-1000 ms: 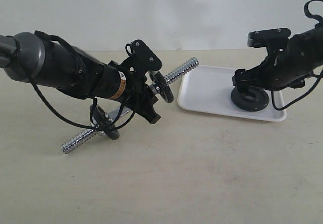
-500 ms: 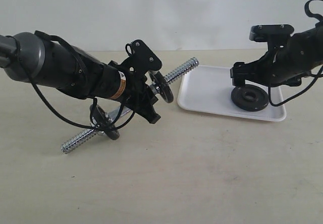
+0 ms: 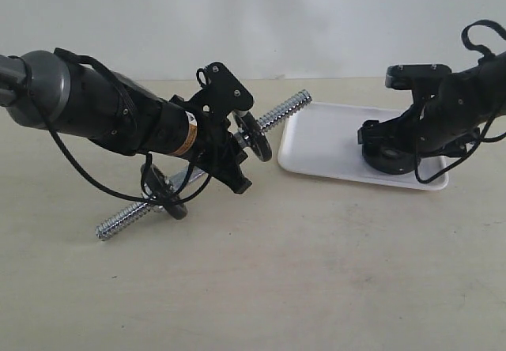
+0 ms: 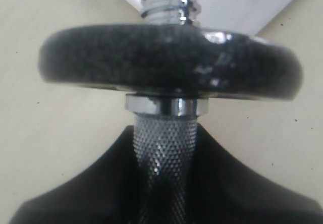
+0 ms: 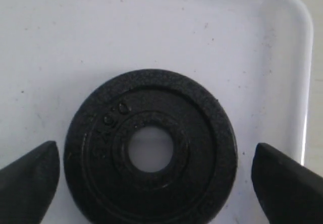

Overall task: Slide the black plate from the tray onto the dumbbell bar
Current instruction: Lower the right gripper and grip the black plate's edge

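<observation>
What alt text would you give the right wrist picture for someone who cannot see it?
A round black plate with a hole in its centre lies flat on a white tray, seen from directly above. Two dark fingers stand spread wide, one at each side of the plate, not closed on it.

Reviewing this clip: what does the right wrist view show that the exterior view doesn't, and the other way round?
Only the right wrist view: the black plate's open centre hole with white showing through, raised lettering on its face, and the right gripper's fingertips standing either side of the plate, clear of its rim.
Only the exterior view: the left gripper clamping the dumbbell bar, which is tilted and carries two black discs.
Both: the plate lying flat on the tray, with the right gripper open over it.
</observation>
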